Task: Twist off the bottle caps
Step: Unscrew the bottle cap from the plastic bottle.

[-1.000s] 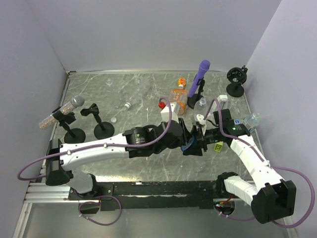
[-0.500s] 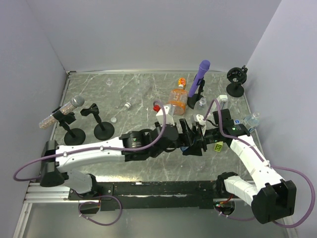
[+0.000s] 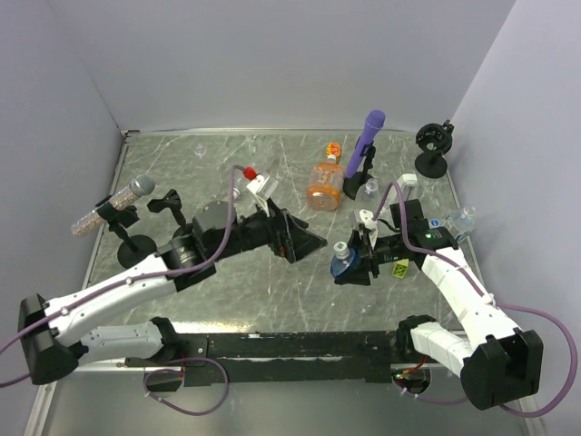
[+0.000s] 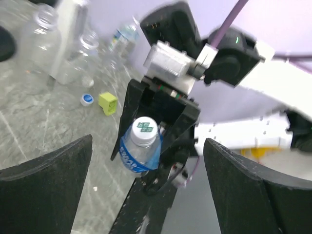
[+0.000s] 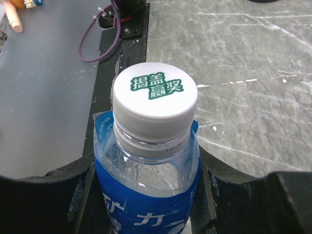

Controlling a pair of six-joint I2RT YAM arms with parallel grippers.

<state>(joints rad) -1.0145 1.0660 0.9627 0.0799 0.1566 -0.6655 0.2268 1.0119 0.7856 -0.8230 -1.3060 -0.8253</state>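
Note:
My right gripper is shut on a small clear bottle with a blue label, gripping its body. The bottle's white cap, printed with green characters, sits on the neck. In the left wrist view the same bottle and its cap show ahead, between my own black fingers and well clear of them. My left gripper stands open and holds nothing, a short way left of the held bottle. An orange squarish bottle with an orange cap lies at the back.
A purple microphone-like stick stands behind the orange bottle. Clear bottles and another bottle sit near the right arm. A yellow-green block and a loose cap lie on the table. Black stands occupy the left side.
My left gripper has opened, let go of the cap end of the bottle and drawn back to the left. The right gripper still holds the bottle in the same place.

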